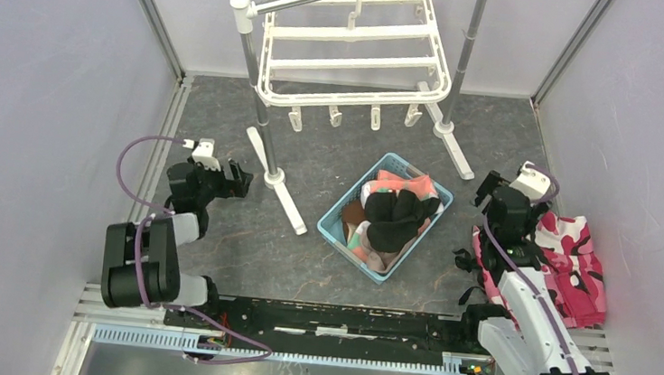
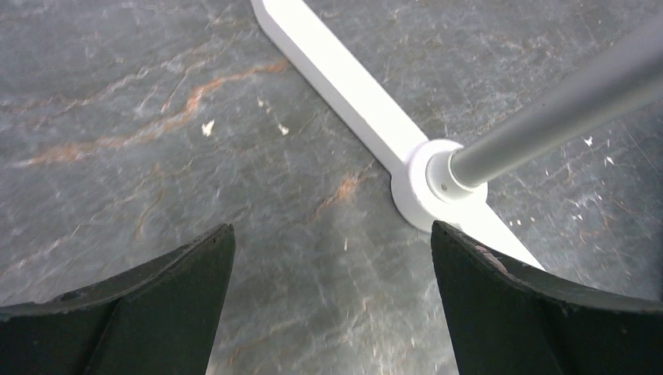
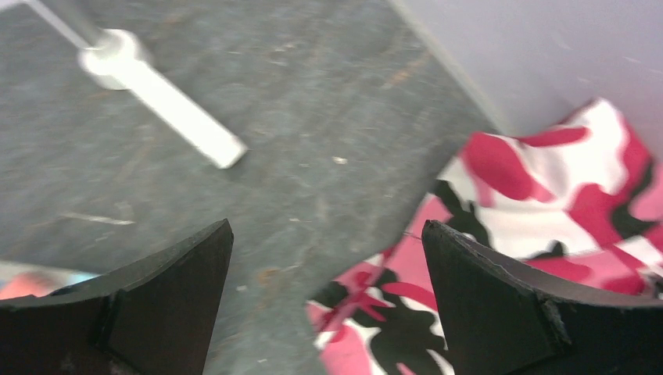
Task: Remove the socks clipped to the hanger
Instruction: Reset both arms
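Observation:
The white hanger (image 1: 359,45) hangs from the grey pole at the back centre; its dangling clips (image 1: 336,115) hold nothing. The socks (image 1: 394,216), black, coral pink and brown, lie piled in the light blue basket (image 1: 335,220) at the centre of the floor. My left gripper (image 1: 240,179) is open and empty, low over the floor beside the stand's left white foot (image 2: 367,117). My right gripper (image 1: 484,190) is open and empty at the right, over the floor at the edge of the camouflage cloth (image 3: 547,203).
The grey pole stand has white feet at centre left (image 1: 279,183) and back right (image 1: 454,148). The pink-white-dark camouflage cloth heap (image 1: 576,263) lies against the right wall. Pale lilac walls close in both sides and the back.

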